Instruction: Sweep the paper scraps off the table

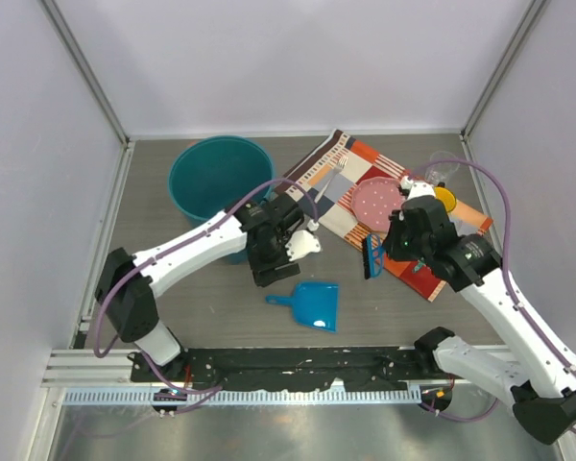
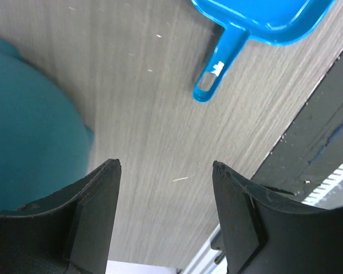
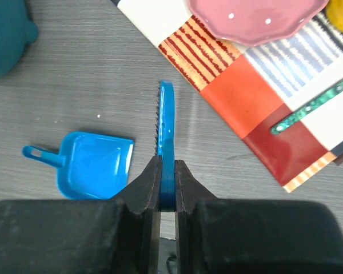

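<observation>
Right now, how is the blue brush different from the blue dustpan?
The brush is pinched in the right gripper. The dustpan lies loose on the table with nothing holding it. The brush looks thin and is turned on its edge, with short bristles like teeth down one side. The dustpan is a wide, flat scoop with a short handle. Both are bright blue.

Dark grey wood-grain worktop (image 1: 221, 307); blue plastic dustpan (image 1: 314, 303); blue flat brush (image 3: 166, 114); teal round bucket (image 1: 216, 173); pink white-dotted plate (image 1: 376, 202); orange-striped patchwork placemat (image 1: 360, 158).
</observation>
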Controlling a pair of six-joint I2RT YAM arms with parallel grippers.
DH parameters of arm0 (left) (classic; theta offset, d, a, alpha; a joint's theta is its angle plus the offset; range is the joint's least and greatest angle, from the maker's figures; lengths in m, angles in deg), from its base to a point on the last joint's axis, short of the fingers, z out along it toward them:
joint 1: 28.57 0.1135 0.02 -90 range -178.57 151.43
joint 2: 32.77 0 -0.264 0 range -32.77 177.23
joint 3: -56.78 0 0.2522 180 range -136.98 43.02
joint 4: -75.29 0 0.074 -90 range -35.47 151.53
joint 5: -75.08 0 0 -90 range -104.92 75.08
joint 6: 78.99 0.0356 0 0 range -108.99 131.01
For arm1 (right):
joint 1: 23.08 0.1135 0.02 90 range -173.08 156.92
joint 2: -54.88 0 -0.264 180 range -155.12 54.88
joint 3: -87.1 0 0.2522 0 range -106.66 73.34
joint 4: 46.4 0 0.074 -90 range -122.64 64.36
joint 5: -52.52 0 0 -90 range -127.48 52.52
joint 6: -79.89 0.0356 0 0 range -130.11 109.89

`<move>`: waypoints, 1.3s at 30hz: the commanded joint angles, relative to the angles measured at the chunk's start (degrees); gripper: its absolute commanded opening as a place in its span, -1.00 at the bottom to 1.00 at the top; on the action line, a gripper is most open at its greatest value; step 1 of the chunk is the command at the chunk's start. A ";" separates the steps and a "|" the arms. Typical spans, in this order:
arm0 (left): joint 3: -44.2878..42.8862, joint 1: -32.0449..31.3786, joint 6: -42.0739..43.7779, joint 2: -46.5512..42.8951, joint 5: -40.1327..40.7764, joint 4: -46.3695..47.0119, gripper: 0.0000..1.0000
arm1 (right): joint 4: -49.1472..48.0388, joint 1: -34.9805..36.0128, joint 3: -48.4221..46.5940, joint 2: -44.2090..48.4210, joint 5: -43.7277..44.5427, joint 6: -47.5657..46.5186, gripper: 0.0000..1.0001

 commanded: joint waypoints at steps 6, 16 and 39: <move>1.85 0.03 -0.75 -1.56 -4.56 -3.25 0.34 | -0.29 33.92 -0.98 -5.56 41.78 -1.73 -0.99; -4.48 5.03 -1.18 -13.60 -3.95 -8.71 0.39 | 21.27 41.51 -8.99 -24.82 52.11 21.20 -0.99; -1.23 13.21 -1.36 -18.88 -2.27 -7.04 0.40 | 8.19 48.28 -12.68 -26.78 22.93 27.47 -0.99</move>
